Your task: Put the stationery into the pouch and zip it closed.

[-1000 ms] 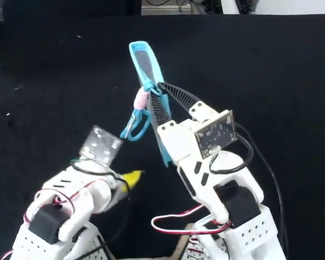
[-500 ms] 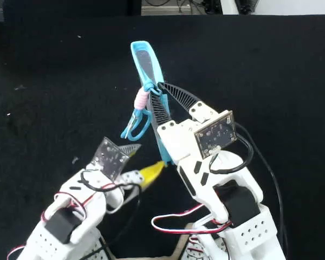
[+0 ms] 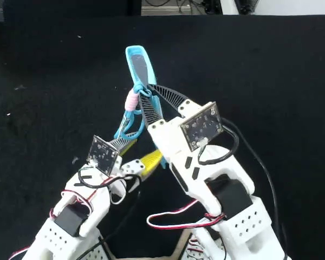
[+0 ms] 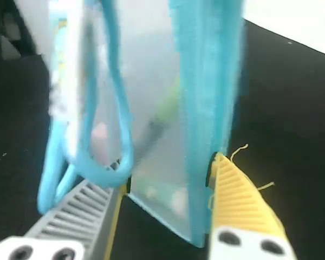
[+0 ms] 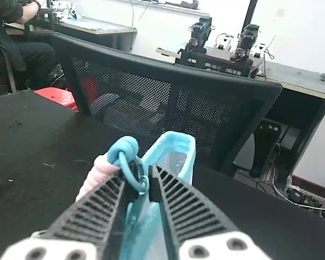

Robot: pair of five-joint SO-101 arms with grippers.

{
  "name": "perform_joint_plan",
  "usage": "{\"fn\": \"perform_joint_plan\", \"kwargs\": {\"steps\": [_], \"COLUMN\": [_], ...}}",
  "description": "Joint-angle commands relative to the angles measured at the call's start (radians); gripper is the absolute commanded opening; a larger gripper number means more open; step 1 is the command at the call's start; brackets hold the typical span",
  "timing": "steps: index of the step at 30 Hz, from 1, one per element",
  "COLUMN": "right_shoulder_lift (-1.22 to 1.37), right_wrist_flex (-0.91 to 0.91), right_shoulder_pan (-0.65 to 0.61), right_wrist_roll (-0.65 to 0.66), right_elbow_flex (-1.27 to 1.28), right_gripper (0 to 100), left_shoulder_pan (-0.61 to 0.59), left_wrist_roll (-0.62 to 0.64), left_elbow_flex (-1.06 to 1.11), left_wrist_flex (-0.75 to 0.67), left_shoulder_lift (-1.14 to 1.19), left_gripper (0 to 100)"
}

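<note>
Black cloth table (image 3: 271, 65), with a mesh office chair (image 5: 168, 103) and cluttered desks (image 5: 97, 24) in the room behind. The blue pouch (image 3: 138, 62) is up on edge, with its long axis running from frame centre toward the top in the high view. The right gripper (image 3: 144, 93) pinches the pouch's top edge by the pink charm (image 3: 132, 100). The left gripper (image 3: 137, 150) has its jaws apart, straddling the pouch's lower end.

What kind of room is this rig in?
Probably a robotics lab or workshop: a workbench carrying hardware, a mesh office chair, and a black-covered table.
</note>
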Motion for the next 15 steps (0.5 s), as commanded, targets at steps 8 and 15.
{"fn": "perform_joint_plan", "kwargs": {"steps": [8,15], "right_shoulder_lift": [0.01,0.012], "right_wrist_flex": [-0.014,-0.015], "right_shoulder_pan": [-0.071,-0.072], "right_wrist_roll": [0.008,0.008], "right_elbow_flex": [-0.099,-0.097], "right_gripper": [1.1,1.1], "left_shoulder_pan": [-0.168,-0.285], "left_wrist_roll": [0.003,0.003], "left_elbow_flex": [0.035,0.021], "left_wrist_flex": [-0.115,0.006], "left_shoulder_lift": [-0.003,-0.012], "left_gripper": [24,24]}}
